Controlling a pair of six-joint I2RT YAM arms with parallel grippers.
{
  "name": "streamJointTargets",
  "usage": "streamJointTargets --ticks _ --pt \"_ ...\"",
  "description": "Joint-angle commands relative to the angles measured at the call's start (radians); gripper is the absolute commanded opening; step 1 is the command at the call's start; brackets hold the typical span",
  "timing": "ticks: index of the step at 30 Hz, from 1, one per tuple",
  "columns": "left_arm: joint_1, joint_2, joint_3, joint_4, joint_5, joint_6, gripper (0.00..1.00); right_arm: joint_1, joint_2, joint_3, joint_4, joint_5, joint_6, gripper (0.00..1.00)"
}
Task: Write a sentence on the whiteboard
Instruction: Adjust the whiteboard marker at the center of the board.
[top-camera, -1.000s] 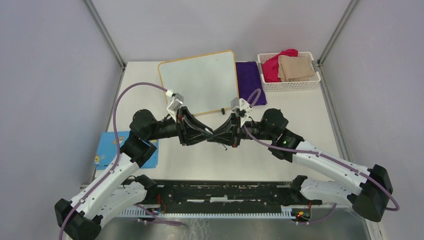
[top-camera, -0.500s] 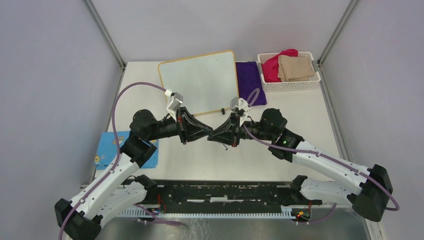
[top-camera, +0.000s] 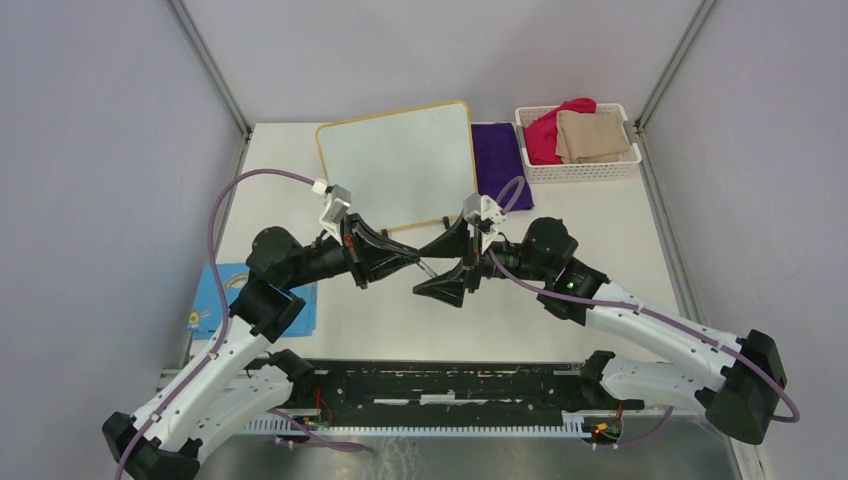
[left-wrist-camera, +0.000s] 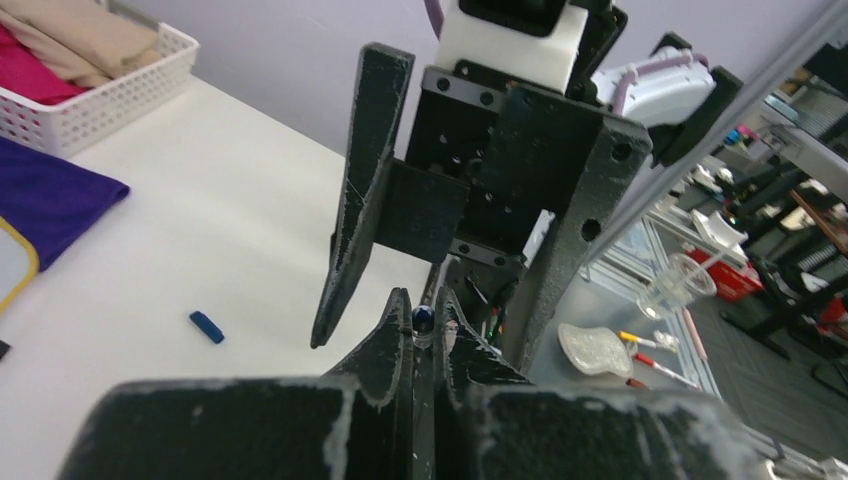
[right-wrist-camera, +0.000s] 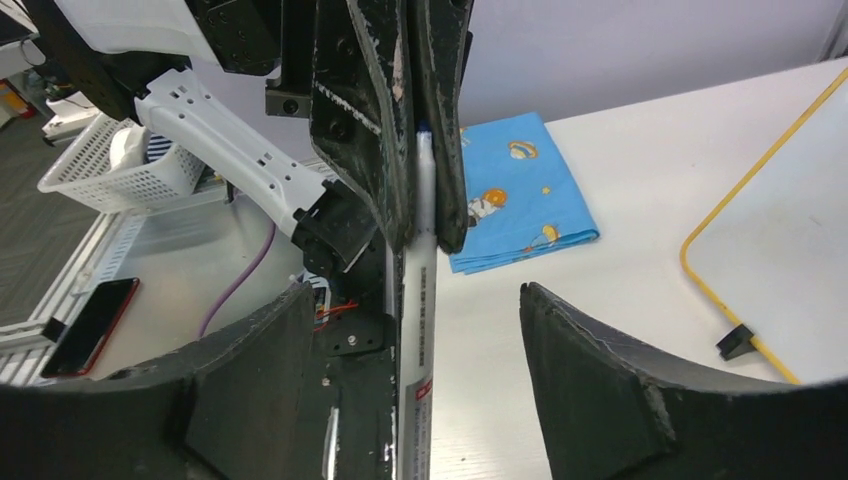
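Nothing reads clearly; the marker (right-wrist-camera: 417, 300) label is blurred.

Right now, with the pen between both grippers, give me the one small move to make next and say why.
Probably draw the right gripper straight back, off the pen. The left gripper is shut on the pen, while the right one's jaws stand wide either side of it, gripping nothing. Once clear, the left arm can carry it to the blank whiteboard.

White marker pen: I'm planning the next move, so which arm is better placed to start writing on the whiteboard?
Left. The left gripper is shut on the white marker pen, while the right gripper stands open around it, gripping nothing. The blank, tan-framed whiteboard lies just beyond both.
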Motion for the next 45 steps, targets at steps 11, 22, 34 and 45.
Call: streamJointTargets --ticks 11,22,34,45 --pt "-0.005 -0.182 0.095 0.11 -0.596 -0.114 0.02 -0.036 -0.171 0.078 -0.043 0.27 -0.063 0.85" --pt "-0.005 -0.101 0.138 0.323 -0.635 -0.328 0.02 -0.099 -0.039 0.069 0.44 0.073 0.363 0.82" --pt "-0.005 -0.044 0.138 0.401 -0.631 -0.421 0.02 -0.105 0.134 0.218 0.644 0.044 0.62 0.79" --pt "-0.004 -0.036 0.119 0.428 -0.656 -0.439 0.02 -0.105 0.238 0.309 0.705 0.074 0.716 0.7"
